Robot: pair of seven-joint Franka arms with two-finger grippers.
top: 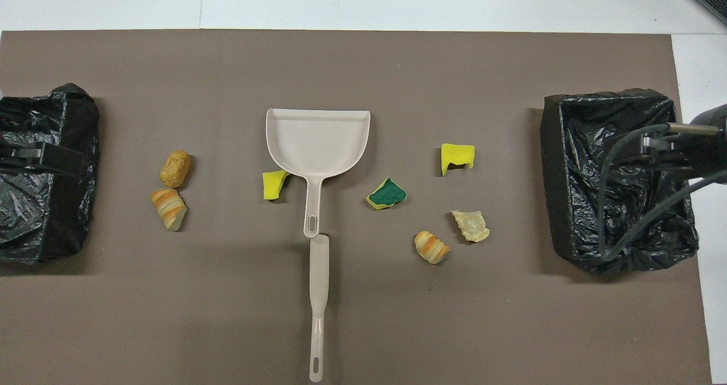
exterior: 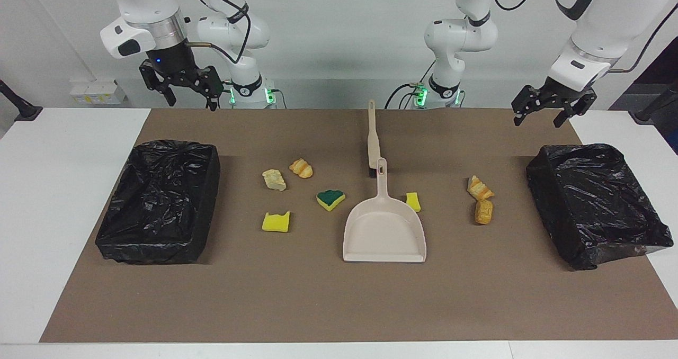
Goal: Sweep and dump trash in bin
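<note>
On the brown mat (exterior: pixel 318 295), seen from the facing camera, the beige dustpan (exterior: pixel 385 232) lies flat at the middle and serves as the landmark. Its handle points toward the robots, and the beige brush (exterior: pixel 373 136) lies just nearer to the robots than that handle, in line with it. 7 scraps of trash are scattered around the dustpan. A yellow sponge bit (exterior: pixel 413 201) lies just beside the pan on the left arm's side, with 2 tan-orange lumps (exterior: pixel 481 200) farther toward that end, touching each other. Toward the right arm's end lie the green-topped sponge (exterior: pixel 331 199), a notched yellow sponge (exterior: pixel 276 222), a pale lump (exterior: pixel 274 179) and a striped orange lump (exterior: pixel 301 168). 2 bins lined with black bags sit at the table's ends, the right-end bin (exterior: pixel 159 205) and the left-end bin (exterior: pixel 596 200). The left gripper (exterior: pixel 541 114) hangs released, fingers spread, over the mat's edge near the left-end bin. The right gripper (exterior: pixel 188 97) also hangs released over the mat's edge near the right-end bin. Both arms wait.

From overhead, the dustpan (top: pixel 318 141) opens away from the robots, and the brush (top: pixel 318 305) lies nearer to the robots than it. The 7 scraps sit at about the dustpan's level, none in it.
</note>
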